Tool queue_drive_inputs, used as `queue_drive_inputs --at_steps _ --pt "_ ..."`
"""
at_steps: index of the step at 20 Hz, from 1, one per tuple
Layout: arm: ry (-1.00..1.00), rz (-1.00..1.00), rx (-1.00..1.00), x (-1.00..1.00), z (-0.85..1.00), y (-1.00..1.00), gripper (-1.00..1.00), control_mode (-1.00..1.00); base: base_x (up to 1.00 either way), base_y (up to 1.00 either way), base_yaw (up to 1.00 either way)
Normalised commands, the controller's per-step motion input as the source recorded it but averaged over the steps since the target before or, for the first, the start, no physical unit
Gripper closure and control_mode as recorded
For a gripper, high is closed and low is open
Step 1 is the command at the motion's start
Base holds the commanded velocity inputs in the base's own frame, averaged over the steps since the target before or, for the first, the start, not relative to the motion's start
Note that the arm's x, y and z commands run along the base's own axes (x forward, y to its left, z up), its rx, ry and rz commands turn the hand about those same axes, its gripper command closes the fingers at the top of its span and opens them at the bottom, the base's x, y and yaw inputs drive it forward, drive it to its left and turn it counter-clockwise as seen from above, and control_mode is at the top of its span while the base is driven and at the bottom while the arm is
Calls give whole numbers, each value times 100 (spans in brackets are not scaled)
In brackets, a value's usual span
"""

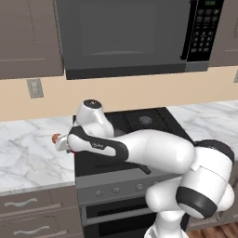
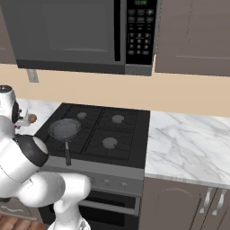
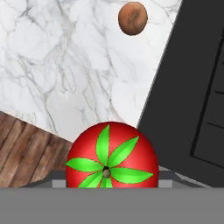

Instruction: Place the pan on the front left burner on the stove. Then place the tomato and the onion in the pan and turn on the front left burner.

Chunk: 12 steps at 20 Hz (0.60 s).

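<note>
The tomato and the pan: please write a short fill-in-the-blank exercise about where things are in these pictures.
1. The pan sits on the front ____ burner of the stove.
2. In the hand view, the tomato has a ____ stem top.
3. The onion lies on the ____ counter, not in the pan.

Missing words: left; green; marble

Pan (image 2: 64, 128) on stove's (image 2: 130, 130) front left burner; onion (image 2: 32, 118) left, on counter (image 2: 40, 108).
</note>
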Motion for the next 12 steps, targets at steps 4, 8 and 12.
queue_drive_inputs --at_steps 4,8,12 --pt "-4 19 0 0 0 -46 100 -100 0 0 0" --pt "-7 18 0 0 0 -52 100 -100 0 0 0" --pt "-6 17 0 0 0 -46 100 -100 0 0 0"
